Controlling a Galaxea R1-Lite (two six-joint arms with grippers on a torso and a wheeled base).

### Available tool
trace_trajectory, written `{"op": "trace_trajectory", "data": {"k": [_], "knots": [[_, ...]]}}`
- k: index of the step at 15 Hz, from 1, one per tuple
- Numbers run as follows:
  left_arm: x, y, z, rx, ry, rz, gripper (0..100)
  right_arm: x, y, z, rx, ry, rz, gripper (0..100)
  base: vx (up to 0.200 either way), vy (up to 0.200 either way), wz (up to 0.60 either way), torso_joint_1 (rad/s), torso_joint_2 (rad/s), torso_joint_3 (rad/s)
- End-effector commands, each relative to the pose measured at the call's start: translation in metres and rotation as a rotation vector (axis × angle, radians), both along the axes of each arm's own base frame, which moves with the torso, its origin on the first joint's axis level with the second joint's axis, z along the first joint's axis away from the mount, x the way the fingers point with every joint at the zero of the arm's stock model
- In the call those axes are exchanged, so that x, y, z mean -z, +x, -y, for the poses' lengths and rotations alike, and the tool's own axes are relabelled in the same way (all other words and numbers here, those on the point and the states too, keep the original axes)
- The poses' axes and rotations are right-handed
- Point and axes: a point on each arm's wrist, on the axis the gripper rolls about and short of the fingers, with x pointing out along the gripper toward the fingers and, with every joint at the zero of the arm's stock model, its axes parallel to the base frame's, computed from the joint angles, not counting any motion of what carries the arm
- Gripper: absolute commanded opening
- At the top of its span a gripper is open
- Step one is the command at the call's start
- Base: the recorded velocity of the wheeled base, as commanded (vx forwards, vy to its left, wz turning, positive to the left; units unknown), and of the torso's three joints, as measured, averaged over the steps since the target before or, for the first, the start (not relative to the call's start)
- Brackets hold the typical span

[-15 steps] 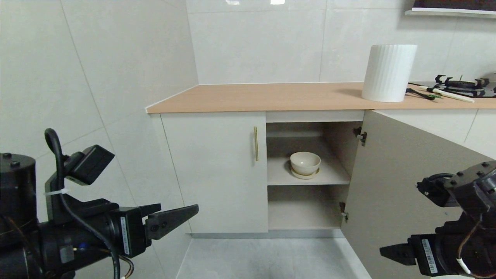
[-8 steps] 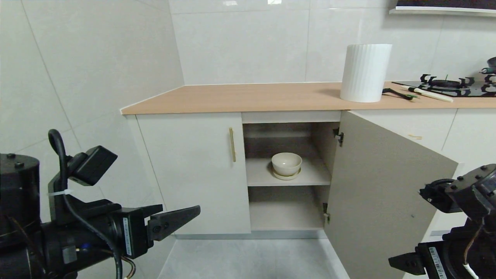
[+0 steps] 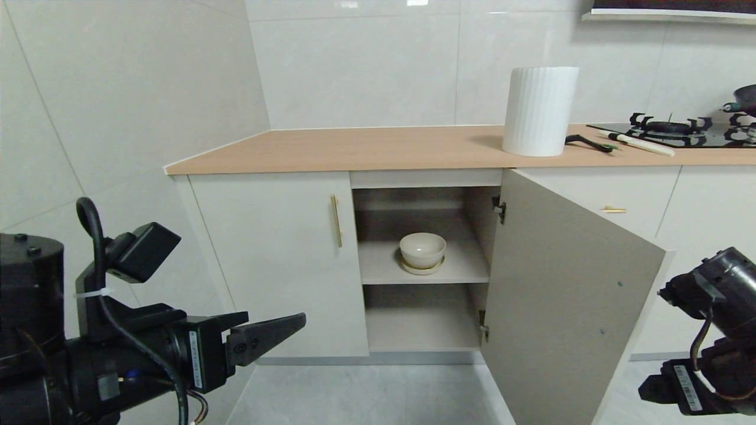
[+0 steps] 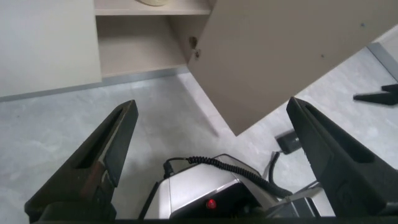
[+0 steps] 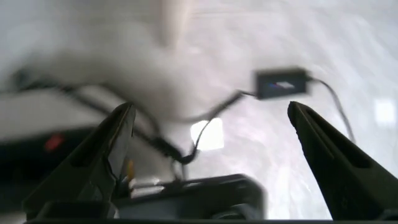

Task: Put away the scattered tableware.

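Left gripper and right gripper both gape empty; probably best push the lower-right cabinet door shut near its free edge.

right gripper: dark tapered fingers spread wide apart, nothing held
floor: pale grey floor, blurred
box: small black rectangular box lying on floor, thin black cable attached
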Motion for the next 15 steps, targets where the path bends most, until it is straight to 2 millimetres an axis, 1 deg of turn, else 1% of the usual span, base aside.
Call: {"op": "trace_trajectory", "data": {"k": [1, 4, 6, 7, 8, 9, 10, 11, 12, 13, 15], "knots": [[0.001, 0.001, 0.0, 0.0, 0.001, -0.003, 100, 0.005, 0.013, 0.016, 0.09, -0.045, -0.023, 100, 0.0, 0.0, 0.0, 0.0, 0.0, 0.0], [0.001, 0.001, 0.0, 0.0, 0.001, -0.003, 100, -0.006, 0.019, 0.042, 0.177, -0.067, 0.009, 100, 0.0, 0.0, 0.0, 0.0, 0.0, 0.0], [0.001, 0.001, 0.0, 0.001, 0.001, -0.003, 100, -0.01, 0.026, 0.055, 0.244, -0.062, 0.043, 100, 0.0, 0.0, 0.0, 0.0, 0.0, 0.0], [0.001, 0.001, 0.0, 0.001, 0.001, -0.003, 100, -0.011, 0.029, 0.059, 0.26, -0.058, 0.063, 100, 0.0, 0.0, 0.0, 0.0, 0.0, 0.0], [0.001, 0.001, 0.0, 0.001, 0.001, -0.003, 100, -0.011, 0.037, 0.063, 0.28, -0.045, 0.11, 100, 0.0, 0.0, 0.0, 0.0, 0.0, 0.0], [0.001, 0.001, 0.0, 0.001, 0.001, -0.003, 100, -0.01, 0.043, 0.064, 0.284, -0.03, 0.138, 100, 0.0, 0.0, 0.0, 0.0, 0.0, 0.0], [0.001, 0.001, 0.0, 0.001, 0.001, -0.003, 100, -0.009, 0.045, 0.064, 0.283, -0.022, 0.143, 100, 0.0, 0.0, 0.0, 0.0, 0.0, 0.0], [0.001, 0.001, 0.0, 0.001, 0.001, -0.003, 100, -0.005, 0.053, 0.065, 0.266, 0.039, 0.153, 100, 0.0, 0.0, 0.0, 0.0, 0.0, 0.0], [0.0, 0.001, 0.0, 0.001, 0.0, -0.002, 100, -0.004, 0.055, 0.065, 0.265, 0.05, 0.153, 100, 0.0, 0.0, 0.0, 0.0, 0.0, 0.0], [0.0, 0.0, 0.0, 0.001, -0.001, -0.001, 100, -0.001, 0.062, 0.067, 0.256, 0.093, 0.173, 100, 0.0, 0.0, 0.0, 0.0, 0.0, 0.0], [0.0, 0.001, 0.0, 0.001, 0.0, -0.002, 100, 0.003, 0.073, 0.069, 0.263, 0.119, 0.21, 100, 0.0, 0.0, 0.0, 0.0, 0.0, 0.0]]}}
